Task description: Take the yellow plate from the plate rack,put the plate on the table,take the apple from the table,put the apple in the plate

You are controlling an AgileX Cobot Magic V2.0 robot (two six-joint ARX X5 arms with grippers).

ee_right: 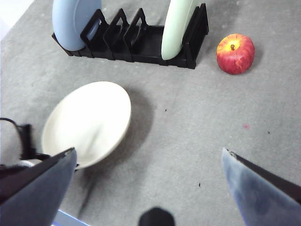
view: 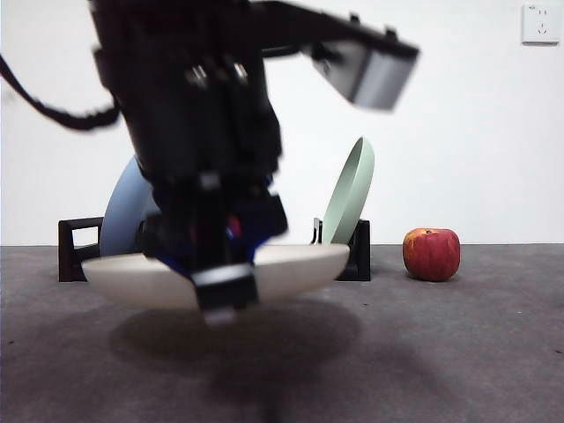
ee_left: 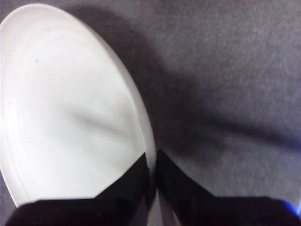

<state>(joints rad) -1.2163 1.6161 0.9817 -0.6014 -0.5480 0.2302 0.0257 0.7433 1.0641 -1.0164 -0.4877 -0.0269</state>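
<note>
The left gripper (view: 225, 295) comes down from above in the front view, large and dark, with its two black jaws clamped on the rim of the yellow plate (view: 291, 269). The left wrist view shows one jaw on the plate's upper face and the other under the rim. The plate (ee_right: 89, 120) is held nearly level, face up and empty, just above the table (view: 441, 352); a dark shadow lies on the table beneath it.

The right gripper (ee_right: 148, 174) hangs high above the table's near side with its jaws spread wide, holding nothing.

Behind the held plate stands the plate rack (ee_right: 141, 42), a long black rack with upright dividers. A blue plate (ee_right: 73, 19) stands on edge in one end slot, and a pale green plate (ee_right: 176, 26) leans in a slot at the other end. The slots between them hold nothing.

The apple (ee_right: 235, 53) rests on the table just beside the rack's green-plate end, apart from it and well apart from the yellow plate.
</note>
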